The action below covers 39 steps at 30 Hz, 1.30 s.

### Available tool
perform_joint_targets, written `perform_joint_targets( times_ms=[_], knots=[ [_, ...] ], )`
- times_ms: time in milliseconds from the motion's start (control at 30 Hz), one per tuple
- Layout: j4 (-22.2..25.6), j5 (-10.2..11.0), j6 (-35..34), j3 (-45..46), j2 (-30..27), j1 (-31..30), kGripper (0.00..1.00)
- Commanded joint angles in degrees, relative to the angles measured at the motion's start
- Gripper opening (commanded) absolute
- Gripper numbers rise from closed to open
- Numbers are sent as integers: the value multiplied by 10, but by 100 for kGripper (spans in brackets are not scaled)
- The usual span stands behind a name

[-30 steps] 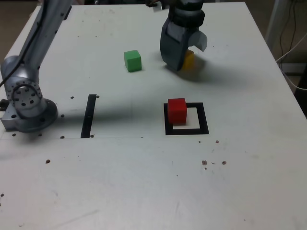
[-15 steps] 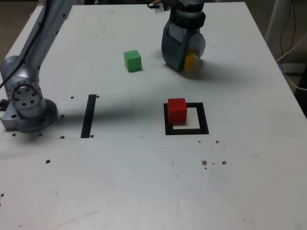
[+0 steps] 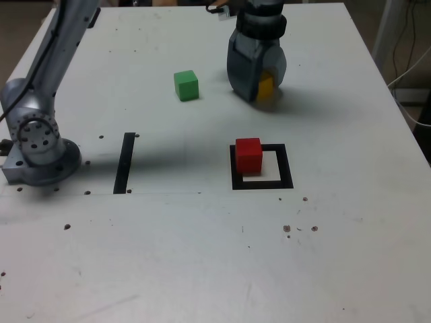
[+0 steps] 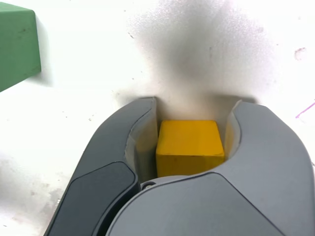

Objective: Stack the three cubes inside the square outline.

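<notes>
My gripper is down at the table's far side in the exterior view, shut on the yellow cube. The wrist view shows that yellow cube pinched between both dark fingers, resting on the table. The green cube stands free to the exterior view's left of the gripper, and a part of this green cube shows in the wrist view. The red cube sits in the far-left part of the square outline, overlapping its black left border.
A narrow black strip lies on the white table at the exterior view's left. The arm's grey base stands beside it. Small dark specks mark the table nearer the camera.
The jaws were spread wide around the yellow cube a second ago. They have closed onto it; the cubes have not shifted.
</notes>
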Motion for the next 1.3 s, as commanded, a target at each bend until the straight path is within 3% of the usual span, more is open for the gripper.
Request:
perform_joint_targets(
  times_ms=[0, 267, 467, 567, 900, 1267],
  knots=[
    [0, -8, 19, 10, -14, -3, 15],
    [-1, 21, 41, 79, -122, -49, 15],
    [8, 54, 53, 147, -212, -130, 15],
    [13, 60, 55, 180, -238, -172, 15],
    [4, 29, 44, 225, -256, -275, 15],
    [-45, -22, 34, 223, -217, -300, 15]
  ],
)
